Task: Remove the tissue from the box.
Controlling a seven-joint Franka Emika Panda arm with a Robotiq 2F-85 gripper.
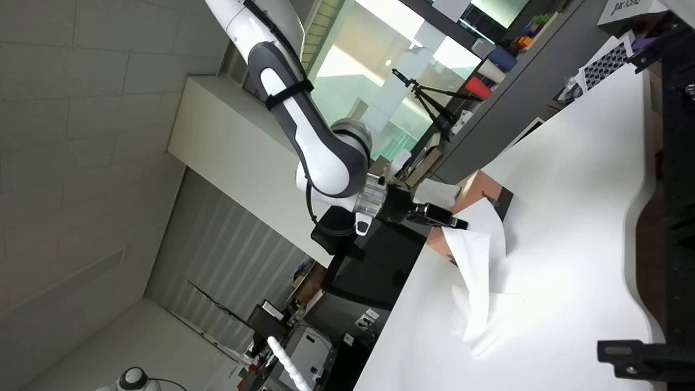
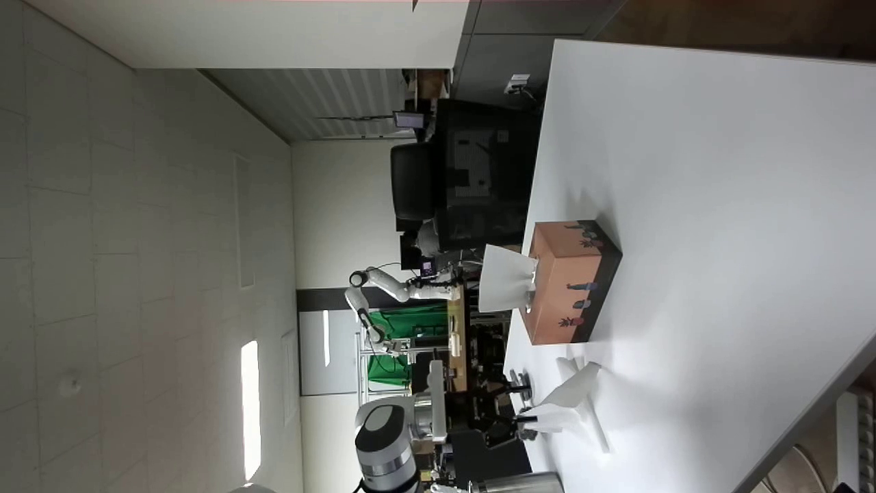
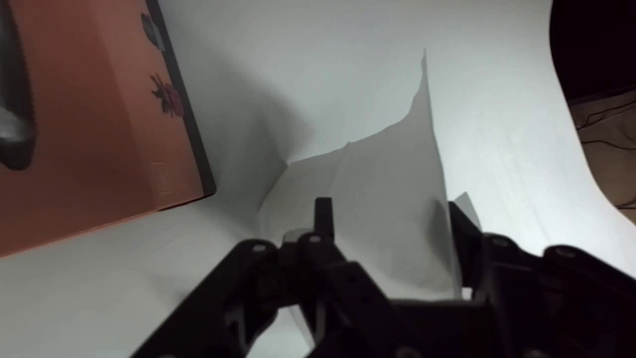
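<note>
In an exterior view, read upright, your gripper points down at the white tissue. The orange box is just beyond it, partly covered, on the white table. Near right, a white carton carries dark lettering, cut off and too small to read, near a patterned sheet. Far right you have a tripod and a red cup; a black bracket juts in near left.

In an exterior view, again upright, your jaws are spread, and the tissue is out of the box, on its left. Printed plants decorate the box; a second tissue stands up from its top, to the right of your gripper. A silvery cylinder is at far left.

In the wrist view, your jaws stand wide apart with the tissue between them, closest to the right one. The box is at left, a strip of table between. You cannot read the small outlined mark on its side.
</note>
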